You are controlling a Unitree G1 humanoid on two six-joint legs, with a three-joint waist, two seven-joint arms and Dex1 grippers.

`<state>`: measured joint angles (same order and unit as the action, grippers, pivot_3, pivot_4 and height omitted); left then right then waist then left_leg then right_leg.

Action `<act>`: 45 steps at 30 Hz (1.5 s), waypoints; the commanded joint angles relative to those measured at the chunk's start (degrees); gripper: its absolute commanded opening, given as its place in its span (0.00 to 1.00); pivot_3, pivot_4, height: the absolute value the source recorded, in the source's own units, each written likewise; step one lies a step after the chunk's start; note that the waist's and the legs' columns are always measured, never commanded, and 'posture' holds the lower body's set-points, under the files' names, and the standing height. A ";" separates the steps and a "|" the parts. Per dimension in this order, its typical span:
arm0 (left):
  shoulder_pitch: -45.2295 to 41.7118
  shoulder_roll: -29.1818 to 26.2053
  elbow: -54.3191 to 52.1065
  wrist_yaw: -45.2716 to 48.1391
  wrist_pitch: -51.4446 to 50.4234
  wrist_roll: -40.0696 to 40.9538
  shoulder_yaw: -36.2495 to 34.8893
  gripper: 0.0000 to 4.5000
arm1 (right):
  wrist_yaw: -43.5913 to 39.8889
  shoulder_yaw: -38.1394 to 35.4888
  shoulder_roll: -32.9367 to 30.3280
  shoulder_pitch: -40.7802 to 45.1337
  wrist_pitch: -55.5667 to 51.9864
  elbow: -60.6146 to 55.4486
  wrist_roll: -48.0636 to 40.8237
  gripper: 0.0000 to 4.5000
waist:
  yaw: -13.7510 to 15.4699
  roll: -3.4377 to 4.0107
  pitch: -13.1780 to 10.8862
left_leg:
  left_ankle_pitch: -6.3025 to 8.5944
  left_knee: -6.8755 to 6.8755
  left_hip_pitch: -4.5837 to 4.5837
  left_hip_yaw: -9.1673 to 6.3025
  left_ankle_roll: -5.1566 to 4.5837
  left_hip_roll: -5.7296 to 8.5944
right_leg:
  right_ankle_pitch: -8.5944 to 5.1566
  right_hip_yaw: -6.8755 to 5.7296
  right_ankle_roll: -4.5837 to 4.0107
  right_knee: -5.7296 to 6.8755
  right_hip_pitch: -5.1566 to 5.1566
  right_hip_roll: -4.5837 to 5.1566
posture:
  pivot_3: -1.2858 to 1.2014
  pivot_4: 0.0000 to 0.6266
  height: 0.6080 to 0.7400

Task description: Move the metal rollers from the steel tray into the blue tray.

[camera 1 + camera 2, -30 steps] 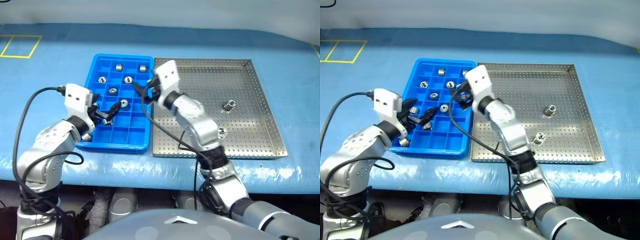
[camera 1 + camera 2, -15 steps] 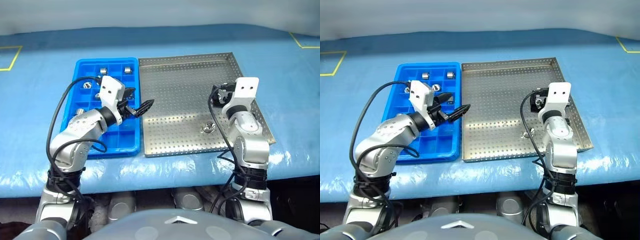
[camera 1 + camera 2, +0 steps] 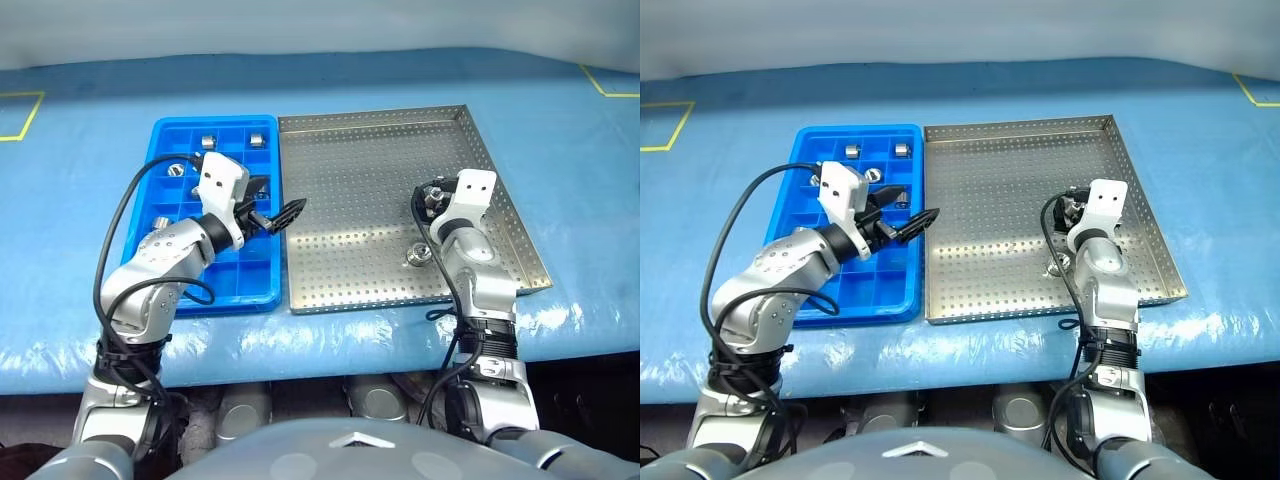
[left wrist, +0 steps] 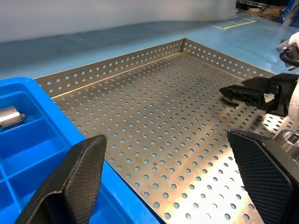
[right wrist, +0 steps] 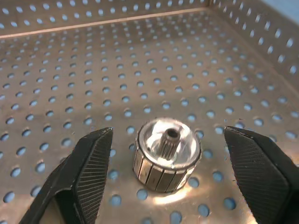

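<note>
From the head views, the steel tray (image 3: 370,190) is seen beside the blue tray (image 3: 170,290) on the tabletop (image 3: 80,120); several metal rollers (image 3: 208,142) are lodged in blue compartments.

In the left wrist view, the left gripper (image 4: 168,182) is held wide, empty, over the trays' border.

In the right wrist view, one roller (image 5: 167,154) is framed between the right gripper (image 5: 177,172) jaws, not touched.

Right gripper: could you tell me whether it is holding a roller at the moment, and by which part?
Nothing is held: the right gripper stands open around an upright metal roller, fingers apart from its sides.

Twin head views high over both trays; wrist views low, close, sharing the steel tray (image 4: 154,116).
</note>
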<state>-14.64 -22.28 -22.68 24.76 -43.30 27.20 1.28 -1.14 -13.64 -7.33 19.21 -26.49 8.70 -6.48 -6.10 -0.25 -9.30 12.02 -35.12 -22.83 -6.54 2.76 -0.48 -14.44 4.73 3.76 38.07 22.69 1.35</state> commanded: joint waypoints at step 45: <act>-0.68 -12.78 0.50 -4.49 0.07 -0.99 -20.69 1.00 | -23.55 43.27 10.02 6.19 -18.71 -22.14 -11.56 0.82 | 2.66 -0.08 -0.04 | -0.03 0.06 -0.08 -0.34 0.07 -0.13 | -0.16 -0.58 0.05 0.02 0.09 0.03 | 0.54 0.24 1.00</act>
<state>-14.43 -35.29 -20.30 20.22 -43.49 25.48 -18.99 -25.00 31.98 1.32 25.00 -47.73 -9.39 -17.32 -3.44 -0.33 -9.34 11.99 -35.06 -22.91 -6.88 2.82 -0.61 -14.60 4.15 3.81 38.08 22.78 1.38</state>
